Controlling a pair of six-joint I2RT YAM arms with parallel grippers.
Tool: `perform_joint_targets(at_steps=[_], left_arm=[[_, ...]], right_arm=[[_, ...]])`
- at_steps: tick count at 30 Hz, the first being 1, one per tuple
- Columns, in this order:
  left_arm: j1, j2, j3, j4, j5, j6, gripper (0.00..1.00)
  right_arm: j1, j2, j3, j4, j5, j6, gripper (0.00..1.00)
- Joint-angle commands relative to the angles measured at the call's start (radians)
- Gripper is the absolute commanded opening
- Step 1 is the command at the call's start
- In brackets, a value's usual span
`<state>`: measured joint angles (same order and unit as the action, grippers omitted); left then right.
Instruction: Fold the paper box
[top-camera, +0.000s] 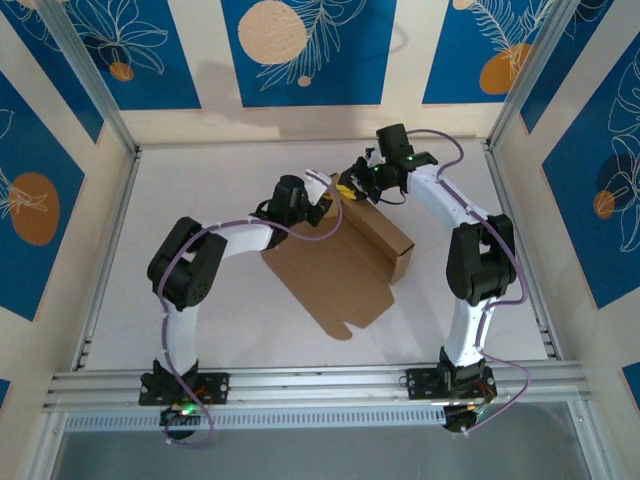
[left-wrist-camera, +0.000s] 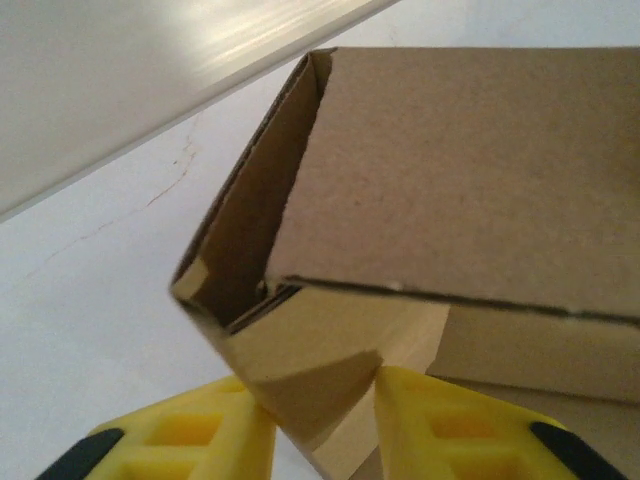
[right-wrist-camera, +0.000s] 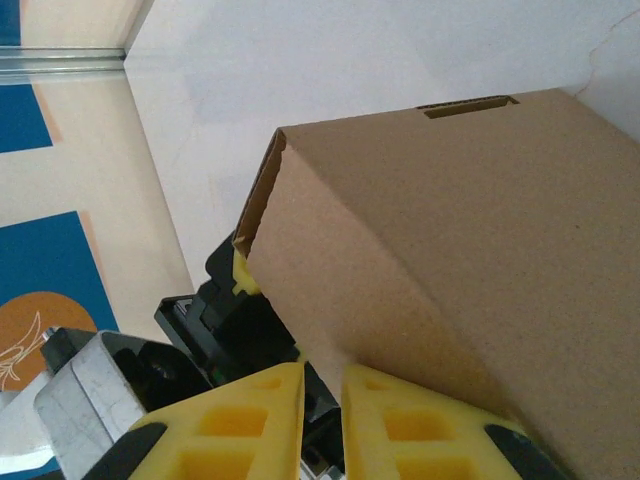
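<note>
I see the paper box (top-camera: 340, 265) around the middle of the white worktop (top-camera: 200, 180), slightly toward the far edge. Its folded-up part stands on the far right side. A flat brown panel with rounded tabs lies spread from it toward the near edge.

Both arms meet at the far end of the box, well clear of the worktop's left and right edges. The left pincer (top-camera: 322, 205) sits at the box's far left corner. In its wrist view, the left pincer (left-wrist-camera: 315, 420) has a folded corner flap of the box (left-wrist-camera: 470, 170) between its yellow fingers (left-wrist-camera: 190, 435), which are still part open and not yet pinching the cardboard.

The right pincer (top-camera: 352, 187) is just beside it, at the far end of the raised part. In the right wrist view, the right pincer (right-wrist-camera: 322, 385) has its fingers pressed nearly together, and the lower edge of the box (right-wrist-camera: 470, 250) runs into the narrow gap, so I read it as gripping that edge. A slot (right-wrist-camera: 465, 105) is cut in the top panel. The left pincer's yellow fingertip (right-wrist-camera: 241, 272) pokes out right behind the box's open end, so the two pincers crowd each other there.

Purple cables (top-camera: 455, 150) loop along the arms. An aluminium rail (top-camera: 320, 382) lines the near edge, and blue patterned wall panels (top-camera: 300, 50) enclose the worktop.
</note>
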<state>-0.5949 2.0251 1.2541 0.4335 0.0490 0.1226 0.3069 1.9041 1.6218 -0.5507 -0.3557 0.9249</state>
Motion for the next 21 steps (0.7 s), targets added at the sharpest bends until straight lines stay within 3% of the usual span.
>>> perform_joint_targets(at_steps=[1, 4, 12, 18, 21], left_arm=[[-0.015, 0.032, 0.028, -0.01, 0.006, 0.023, 0.37], [-0.013, 0.035, 0.011, 0.03, 0.043, 0.043, 0.41], [0.04, 0.072, 0.037, 0.046, 0.273, 0.061, 0.39], [0.07, 0.128, 0.142, -0.037, 0.409, 0.058, 0.43], [0.075, 0.151, 0.192, -0.087, 0.441, 0.068, 0.37]], right_arm=[[0.013, 0.04, 0.013, -0.066, -0.022, 0.007, 0.2], [0.008, 0.047, 0.013, -0.066, -0.037, 0.003, 0.2], [0.004, 0.064, 0.018, -0.061, -0.092, -0.017, 0.19], [0.001, 0.083, 0.032, -0.068, -0.125, -0.029, 0.19], [-0.002, 0.085, 0.036, -0.068, -0.139, -0.031, 0.2]])
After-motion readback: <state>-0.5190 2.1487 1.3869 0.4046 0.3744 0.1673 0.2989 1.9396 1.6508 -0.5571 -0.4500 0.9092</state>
